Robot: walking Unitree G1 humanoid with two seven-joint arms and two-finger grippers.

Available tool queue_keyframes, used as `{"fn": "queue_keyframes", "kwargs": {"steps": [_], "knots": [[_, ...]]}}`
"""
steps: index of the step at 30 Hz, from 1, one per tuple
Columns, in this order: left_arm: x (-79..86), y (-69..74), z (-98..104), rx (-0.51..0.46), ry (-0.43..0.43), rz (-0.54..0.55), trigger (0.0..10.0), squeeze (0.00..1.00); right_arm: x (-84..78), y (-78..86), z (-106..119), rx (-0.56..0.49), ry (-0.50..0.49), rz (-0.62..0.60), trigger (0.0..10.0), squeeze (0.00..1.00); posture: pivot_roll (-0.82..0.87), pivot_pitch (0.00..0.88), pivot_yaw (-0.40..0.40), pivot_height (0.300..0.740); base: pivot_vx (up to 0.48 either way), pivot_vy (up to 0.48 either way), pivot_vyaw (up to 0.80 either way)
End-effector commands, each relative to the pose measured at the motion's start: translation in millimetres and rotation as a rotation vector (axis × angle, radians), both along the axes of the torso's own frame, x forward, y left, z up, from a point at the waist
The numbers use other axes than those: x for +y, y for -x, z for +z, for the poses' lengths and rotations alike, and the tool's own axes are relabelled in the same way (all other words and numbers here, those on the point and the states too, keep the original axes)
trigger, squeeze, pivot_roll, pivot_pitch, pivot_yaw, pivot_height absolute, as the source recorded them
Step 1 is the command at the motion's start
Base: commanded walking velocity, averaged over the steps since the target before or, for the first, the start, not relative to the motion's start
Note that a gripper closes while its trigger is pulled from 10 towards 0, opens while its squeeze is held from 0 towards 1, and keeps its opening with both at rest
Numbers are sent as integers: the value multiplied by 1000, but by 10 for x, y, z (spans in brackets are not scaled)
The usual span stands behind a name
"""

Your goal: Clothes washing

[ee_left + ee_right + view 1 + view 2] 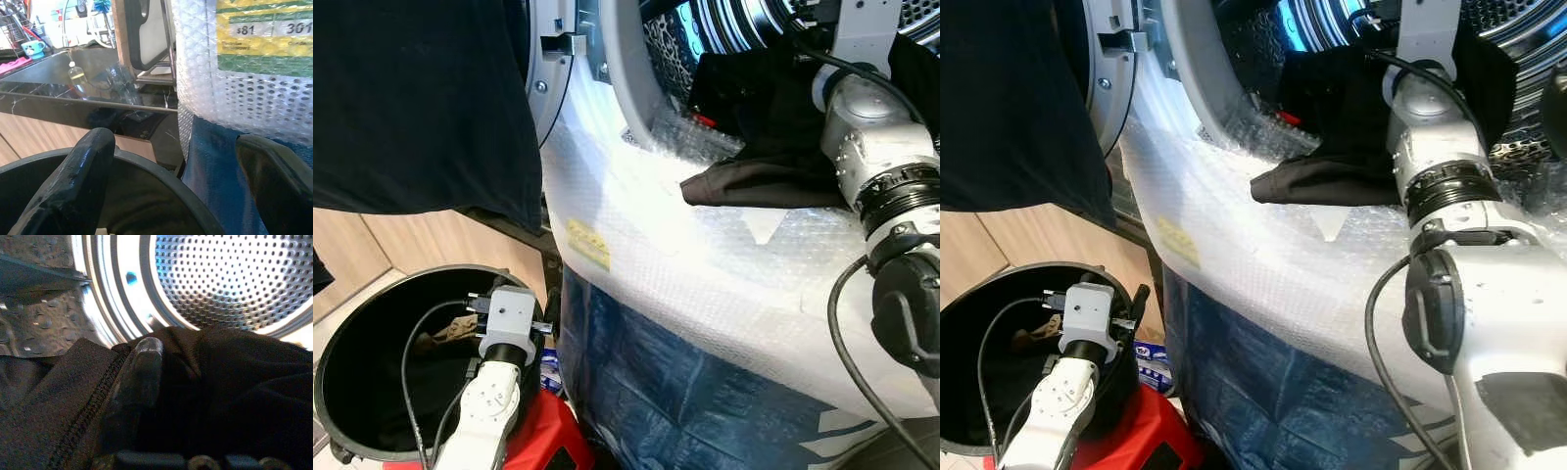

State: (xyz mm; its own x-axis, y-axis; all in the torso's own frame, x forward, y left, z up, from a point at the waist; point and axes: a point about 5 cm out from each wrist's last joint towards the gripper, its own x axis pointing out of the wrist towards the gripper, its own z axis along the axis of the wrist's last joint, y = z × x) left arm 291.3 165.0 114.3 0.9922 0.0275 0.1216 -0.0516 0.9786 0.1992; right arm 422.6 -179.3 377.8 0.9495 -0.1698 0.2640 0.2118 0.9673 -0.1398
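Bubble wrap (705,255) covers the washing machine's front across the middle of my head views, with a blue sheet (675,392) hanging below it and pale wood cabinet fronts at the lower left. From the head camera I see my right arm reaching up into the drum opening (1489,39) at the upper right, its gripper hidden in a black garment (764,181) that spills over the wrapped sill. My right wrist camera fills that in: the right gripper (161,396) is buried in the dark fabric against the perforated drum wall (230,279), one finger (142,377) showing, fabric bunched around it, so I read it as clamped on the garment. At lower left, my left gripper (171,186) hangs spread wide and empty over the rim of a black bucket (372,284); the wrist view adds a dark marble counter (73,93) beyond. Another dark cloth (411,98) hangs at the upper left, crowding the door side.
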Motion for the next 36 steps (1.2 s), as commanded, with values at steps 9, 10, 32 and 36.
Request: {"fn": "queue_keyframes", "kwargs": {"steps": [9, 10, 32, 36], "knots": [[-41, 68, -78, 22, 0, -6, 10000, 0, -47, 95, -111, -35, -12, -30, 10000, 1000, -5, 66, -70, 740, 0, 0, 0], [-43, 71, -80, 22, 0, -7, 10000, 0, -55, 110, -123, -35, -11, -32, 10000, 1000, -5, 66, -70, 740, 0, 0, 0], [-72, 65, -105, 30, 7, -15, 10000, 0, -47, 939, -9, -66, 43, 124, 10000, 1000, -18, 77, -77, 740, 0, 0, 0], [-55, 64, -105, 32, 4, -13, 10000, 0, -134, 1047, -80, -5, 64, 135, 10000, 1000, -30, 88, -75, 740, 0, 0, 0]]}}
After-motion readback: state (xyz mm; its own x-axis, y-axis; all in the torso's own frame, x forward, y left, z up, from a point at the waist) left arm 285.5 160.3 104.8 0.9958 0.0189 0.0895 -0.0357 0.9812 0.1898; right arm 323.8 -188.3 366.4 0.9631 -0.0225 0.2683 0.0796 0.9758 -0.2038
